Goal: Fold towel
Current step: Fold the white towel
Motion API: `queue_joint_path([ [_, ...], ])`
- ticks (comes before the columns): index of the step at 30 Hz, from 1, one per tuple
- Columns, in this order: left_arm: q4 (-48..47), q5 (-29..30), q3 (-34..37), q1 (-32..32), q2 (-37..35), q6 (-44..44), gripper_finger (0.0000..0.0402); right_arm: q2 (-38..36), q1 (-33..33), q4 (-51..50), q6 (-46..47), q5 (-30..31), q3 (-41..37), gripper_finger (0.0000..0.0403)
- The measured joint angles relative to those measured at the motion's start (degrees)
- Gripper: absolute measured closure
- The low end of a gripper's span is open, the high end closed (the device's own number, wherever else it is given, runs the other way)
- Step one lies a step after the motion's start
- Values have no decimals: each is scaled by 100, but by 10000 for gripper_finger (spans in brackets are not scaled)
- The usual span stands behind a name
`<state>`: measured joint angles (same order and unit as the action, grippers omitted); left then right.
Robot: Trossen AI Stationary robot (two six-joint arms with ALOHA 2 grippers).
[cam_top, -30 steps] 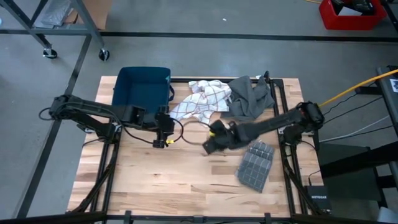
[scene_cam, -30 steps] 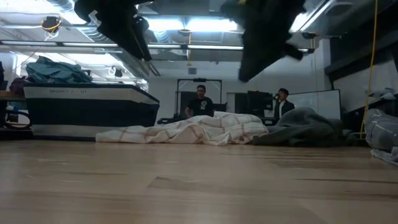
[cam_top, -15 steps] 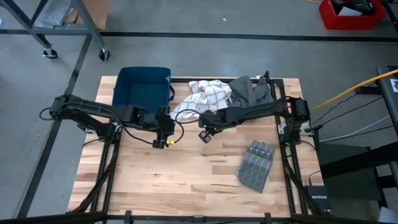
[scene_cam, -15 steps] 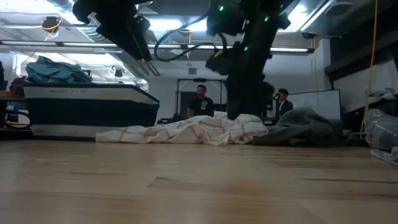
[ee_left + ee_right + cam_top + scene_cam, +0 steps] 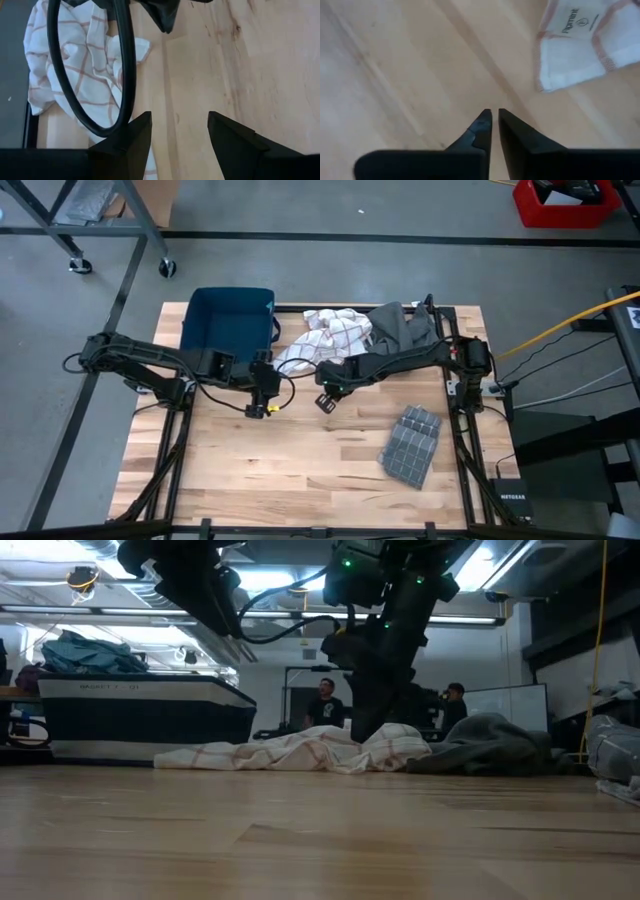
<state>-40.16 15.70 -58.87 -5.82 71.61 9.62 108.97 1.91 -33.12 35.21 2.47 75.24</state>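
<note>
The white towel with red checks (image 5: 325, 340) lies crumpled at the far middle of the table. One labelled corner (image 5: 580, 45) lies flat on the wood. My right gripper (image 5: 325, 400) hovers over bare wood just near of that corner. It points steeply down, its fingers (image 5: 494, 117) all but together, with only a thin slit between them. My left gripper (image 5: 263, 395) hangs open over bare wood to the towel's left, with nothing between its fingers (image 5: 180, 130). A black cable loop (image 5: 90, 75) hangs in front of the towel (image 5: 80, 60).
A dark blue bin (image 5: 230, 322) stands at the far left. A dark grey cloth (image 5: 402, 332) lies heaped to the right of the towel, and a folded grey quilted cloth (image 5: 411, 443) lies at the near right. Bare wood fills the near half. People (image 5: 322, 705) stand in the room behind.
My right gripper has swung from the table's middle toward the left and far edges, sinking to just near of the towel's corner, and its wrist has rolled. My left arm has kept still. The towel has not moved.
</note>
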Motion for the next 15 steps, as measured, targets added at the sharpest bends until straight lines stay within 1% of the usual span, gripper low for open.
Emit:
queue_joint_path([
  [4, -85, 0, -2, 0, 0, 65, 215, 17, 0, -40, -16, -32, 0, 310],
  [7, -331, 0, -2, 0, -2, 176, 215, 17, 0, -34, -156, 156, 0, 263],
  [9, -556, 0, -4, 0, -2, 174, 215, 17, 0, -30, -543, 366, 0, 234],
  [11, -844, 0, -4, 0, -2, 141, 215, 17, 0, -34, -1120, 625, 0, 208],
  [15, -1227, -2, -4, 0, -2, 134, 215, 92, 0, 15, -2474, 953, 4, 175],
])
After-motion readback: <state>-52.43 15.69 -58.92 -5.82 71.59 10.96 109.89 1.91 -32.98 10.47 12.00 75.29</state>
